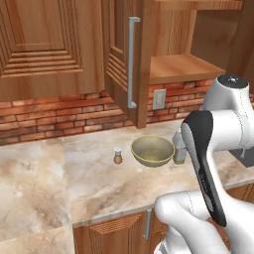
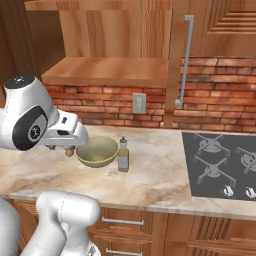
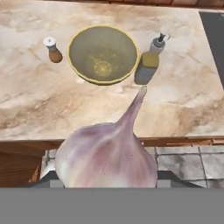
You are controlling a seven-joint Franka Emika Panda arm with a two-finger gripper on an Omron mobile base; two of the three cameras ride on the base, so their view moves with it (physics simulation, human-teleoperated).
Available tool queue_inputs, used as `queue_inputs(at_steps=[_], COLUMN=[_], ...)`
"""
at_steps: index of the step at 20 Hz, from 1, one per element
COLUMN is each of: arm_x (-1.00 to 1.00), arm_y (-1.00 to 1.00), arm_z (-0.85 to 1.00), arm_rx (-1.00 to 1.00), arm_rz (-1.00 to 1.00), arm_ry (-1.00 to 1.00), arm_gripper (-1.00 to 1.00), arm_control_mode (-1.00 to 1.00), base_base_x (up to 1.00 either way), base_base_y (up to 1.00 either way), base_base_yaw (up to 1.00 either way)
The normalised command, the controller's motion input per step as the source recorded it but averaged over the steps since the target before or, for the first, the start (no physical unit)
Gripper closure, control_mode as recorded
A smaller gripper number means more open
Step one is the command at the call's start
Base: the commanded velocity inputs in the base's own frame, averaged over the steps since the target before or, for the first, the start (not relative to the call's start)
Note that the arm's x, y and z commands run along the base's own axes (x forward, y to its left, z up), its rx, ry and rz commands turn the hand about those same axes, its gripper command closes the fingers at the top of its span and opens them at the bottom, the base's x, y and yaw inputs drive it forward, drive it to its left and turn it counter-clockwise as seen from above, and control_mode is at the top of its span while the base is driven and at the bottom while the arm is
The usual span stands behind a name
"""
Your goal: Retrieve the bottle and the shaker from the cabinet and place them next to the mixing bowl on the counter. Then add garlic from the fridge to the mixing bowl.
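The marble tabletop (image 1: 39, 168) runs under an open wooden cabinet (image 2: 107, 70) whose shelf stands bare, with a brick wall behind and a stove (image 2: 222, 165) off to the right. The biggest risk lies in the travel left to cover: in the hand view the tabletop's front edge and floor tiles sit below the garlic, so I judge the hand is held out in front of the tabletop, short of the bowl. A release here would send the bulb to the floor or onto the marble, where its round body would roll.

The mixing bowl (image 3: 103, 54) sits near the middle of the tabletop, yellow-rimmed and empty. It is shallow and light-looking, so a low approach could nudge it or tip its rim.

The garlic (image 3: 107, 157) fills the lower part of the hand view, its pointed stem aimed toward the bottle. The jaws appear to be clamped on it from either side, though the fingertips are hidden behind the bulb, so how deep the hold is cannot be told. A smooth, tapering bulb could slip out during a swing.

The bottle (image 3: 148, 65) stands upright just beside the bowl on the stove side, tall and narrow. It is the likeliest thing to be knocked over if the hand drifts that way on descent.

The shaker (image 3: 52, 49) stands near the bowl's other side, small, and could be toppled by a wide approach
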Motion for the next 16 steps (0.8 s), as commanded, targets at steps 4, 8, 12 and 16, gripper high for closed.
queue_inputs(at_steps=[4,8,12,16], arm_x=[0.79,0.94,0.58,0.15], arm_y=[0.04,0.20,0.24,0.08], arm_z=[-0.17,0.00,-0.11,-0.52], arm_rx=[0.00,0.00,0.00,0.01], arm_rz=[-0.04,-0.06,-0.07,-0.05], arm_ry=[-0.01,0.00,0.00,0.00], arm_gripper=[1.00,1.00,1.00,1.00], arm_control_mode=[-1.00,-1.00,-1.00,-1.00], base_base_x=[0.00,0.00,0.00,0.00], base_base_y=[0.00,0.00,0.00,0.00], base_base_yaw=[0.00,0.00,0.00,0.00])
